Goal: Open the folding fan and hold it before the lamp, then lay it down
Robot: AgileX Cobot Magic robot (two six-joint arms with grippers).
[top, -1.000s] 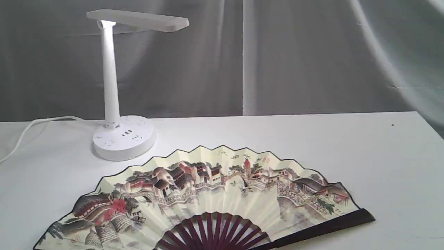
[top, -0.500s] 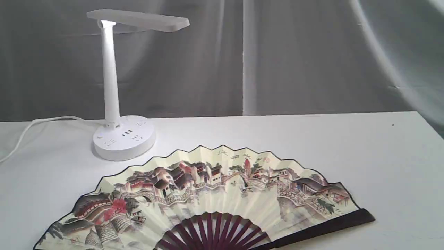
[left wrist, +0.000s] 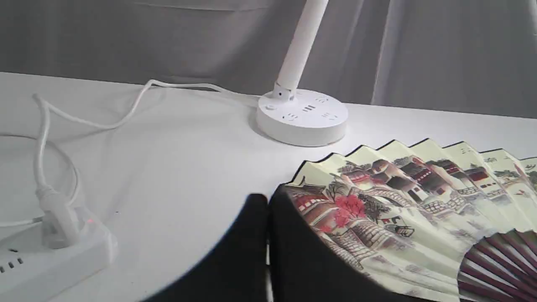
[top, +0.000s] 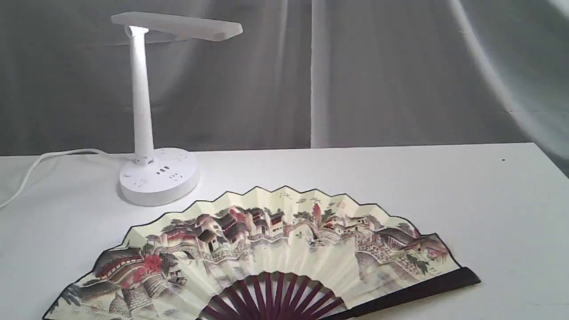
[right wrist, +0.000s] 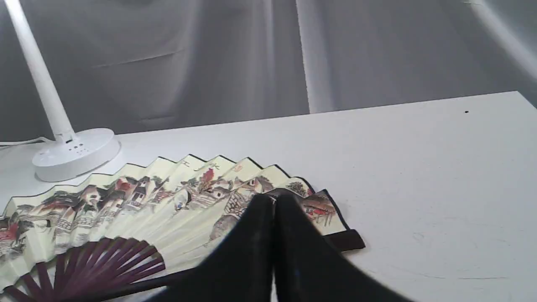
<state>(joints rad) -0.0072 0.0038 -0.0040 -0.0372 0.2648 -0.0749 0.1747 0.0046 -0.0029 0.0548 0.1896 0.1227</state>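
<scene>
Beneath the tips of the left gripper (left wrist: 267, 205), the end pleats of the folding fan (top: 284, 240) disappear behind the dark fingers, but the fingers do not touch the paper. The right gripper (right wrist: 273, 201) likewise covers part of the leaf and the dark guard stick at the fan's other end. Both grippers have their jaws pressed together with nothing between them. Neither gripper shows in the exterior view, where the frame's lower edge cuts off the fan's pivot. That view alone shows the whole lamp (top: 142, 111), flat head included; both wrist views cut the post short. Only the left wrist view shows where the white cord (left wrist: 41, 147) ends: at a plug in a power strip (left wrist: 50, 260), well off to the side of the left gripper that faces away from the fan. The fan lies spread open and flat on the white table (top: 444, 186), painted side up, reaching from just ahead of the left gripper across to just ahead of the right one. The lamp's round base stands beyond the left gripper, near the fan's black edge but apart from it.
</scene>
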